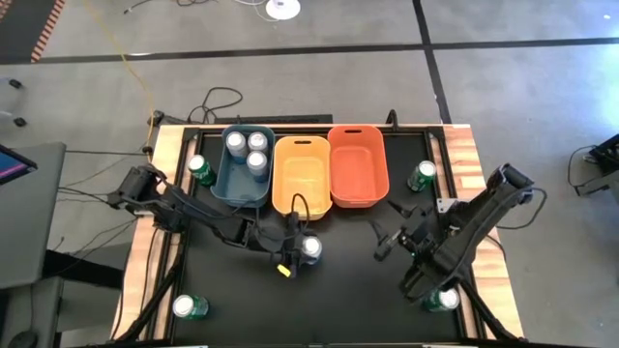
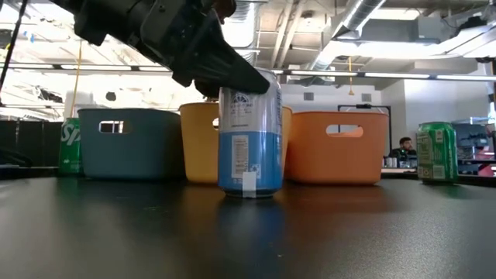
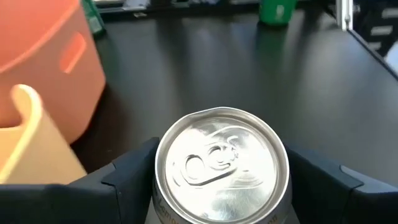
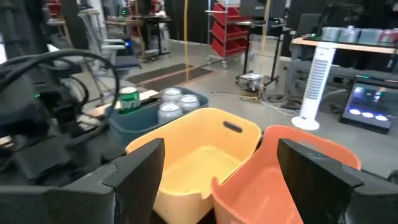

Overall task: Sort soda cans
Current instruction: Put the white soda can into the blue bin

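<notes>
High view, left to right: a green soda can stands beside the blue bin, which holds three blue-silver cans, and another green can waits at the table's near-left corner. My left gripper is at the middle of the black table, just in front of the yellow bin, its fingers pinching the fourth blue-silver can. That can stands upright, its long axis vertical, base seemingly on the tabletop in the low view. The blue bin lies back and to my left, so I judge the carry belongs to this arm. The orange bin is empty. My right gripper hovers in front of it, fingers spread and holding nothing; green cans sit by the orange bin's right and at the near-right edge.

The can's silver lid is smooth, round, with a pull tab; its wall is thin, slick metal. The bins are matte plastic with rounded corners.
</notes>
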You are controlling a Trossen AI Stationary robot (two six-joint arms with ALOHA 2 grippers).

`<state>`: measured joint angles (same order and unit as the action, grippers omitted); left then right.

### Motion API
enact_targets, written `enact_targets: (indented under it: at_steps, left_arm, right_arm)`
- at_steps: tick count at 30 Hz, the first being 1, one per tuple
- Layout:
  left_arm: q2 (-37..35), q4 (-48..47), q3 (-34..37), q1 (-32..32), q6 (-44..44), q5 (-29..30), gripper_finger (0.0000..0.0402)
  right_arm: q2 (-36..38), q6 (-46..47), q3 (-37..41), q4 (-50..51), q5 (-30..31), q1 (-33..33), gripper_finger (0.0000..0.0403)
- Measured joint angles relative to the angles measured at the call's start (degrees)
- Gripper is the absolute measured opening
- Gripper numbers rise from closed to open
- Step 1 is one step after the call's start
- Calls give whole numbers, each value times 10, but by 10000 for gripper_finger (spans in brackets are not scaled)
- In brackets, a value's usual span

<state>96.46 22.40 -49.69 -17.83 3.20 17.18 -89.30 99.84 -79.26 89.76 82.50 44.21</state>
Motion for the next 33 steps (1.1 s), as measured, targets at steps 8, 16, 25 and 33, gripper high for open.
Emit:
enact_targets:
  at_steps: [8, 16, 25, 33]
  left_arm:
    - [-100, -108, 0, -10, 61, 91, 287]
    - [-232, -289, 0, -68, 129, 200, 287]
    - [-287, -426, 0, -129, 220, 263, 287]
    - [-329, -505, 0, -130, 243, 292, 287]
  right_arm:
    - [-26, -42, 0, -7, -14, -11, 328]
    - [-37, -40, 0, -8, -37, -30, 328]
    - [-38, -57, 0, -14, -40, -18, 328]
    - [-38, -57, 0, -20, -40, -41, 328]
